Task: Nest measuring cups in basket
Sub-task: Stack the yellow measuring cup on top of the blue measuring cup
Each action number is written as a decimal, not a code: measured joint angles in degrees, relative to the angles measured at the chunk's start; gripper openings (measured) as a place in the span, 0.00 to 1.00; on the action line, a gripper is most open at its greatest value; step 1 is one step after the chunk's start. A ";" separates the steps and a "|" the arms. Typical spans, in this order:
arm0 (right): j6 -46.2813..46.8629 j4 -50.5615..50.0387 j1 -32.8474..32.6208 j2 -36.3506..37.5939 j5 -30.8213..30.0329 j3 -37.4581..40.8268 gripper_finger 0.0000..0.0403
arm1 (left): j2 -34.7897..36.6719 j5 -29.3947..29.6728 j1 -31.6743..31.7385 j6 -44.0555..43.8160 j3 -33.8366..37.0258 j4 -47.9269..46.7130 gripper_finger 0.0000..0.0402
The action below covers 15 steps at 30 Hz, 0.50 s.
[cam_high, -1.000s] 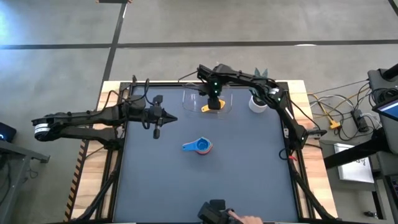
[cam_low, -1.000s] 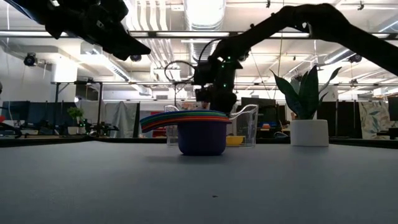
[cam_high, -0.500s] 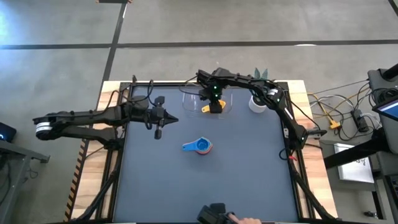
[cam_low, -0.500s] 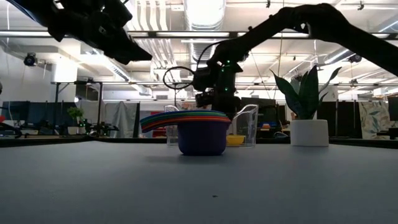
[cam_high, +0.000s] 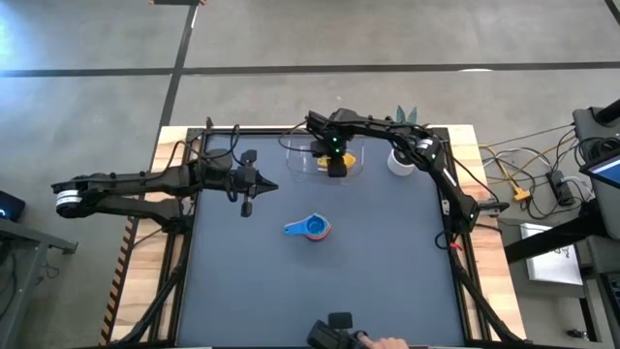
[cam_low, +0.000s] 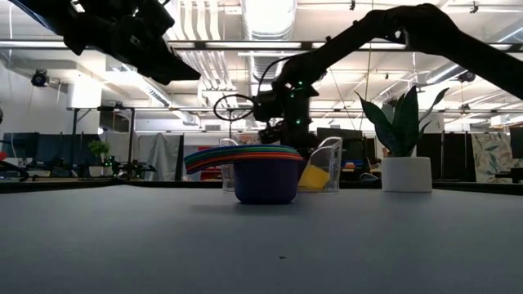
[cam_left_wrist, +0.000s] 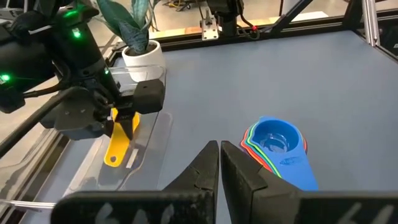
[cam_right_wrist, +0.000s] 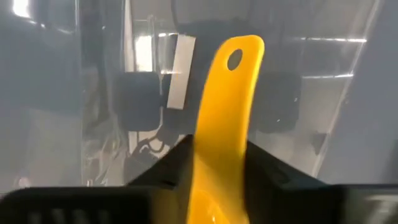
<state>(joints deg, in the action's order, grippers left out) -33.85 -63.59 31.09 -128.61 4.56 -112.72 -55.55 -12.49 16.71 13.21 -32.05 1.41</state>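
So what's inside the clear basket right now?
The yellow measuring cup is in the basket, its handle between the right gripper's fingers. The gripper covers the cup's bowl and part of the basket floor. The other cups sit stacked on the table.

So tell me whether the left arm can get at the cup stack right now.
Probably yes. The left claw hangs shut over open table, the cup stack stands alone nearby with nothing between, and the right claw is off at the basket.
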 joint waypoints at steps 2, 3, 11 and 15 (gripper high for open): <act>0.00 0.13 0.02 -0.14 0.00 -0.68 0.16 | 0.00 0.03 0.00 0.00 0.00 -0.04 0.00; 0.00 0.18 0.03 -0.21 -0.04 -1.08 0.11 | 0.00 0.13 0.00 0.00 0.00 -0.02 0.00; 2.80 -0.97 -0.11 2.07 -3.18 -6.00 0.02 | 0.01 0.20 0.00 -0.20 0.00 -0.10 0.00; 4.41 -1.15 -0.39 6.61 -2.75 -8.08 0.02 | 0.26 1.81 0.00 -0.21 0.00 -0.54 0.00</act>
<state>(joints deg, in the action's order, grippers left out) -29.44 -64.74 30.70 -122.00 1.80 -120.80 -55.29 -10.68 16.71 13.01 -32.05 0.87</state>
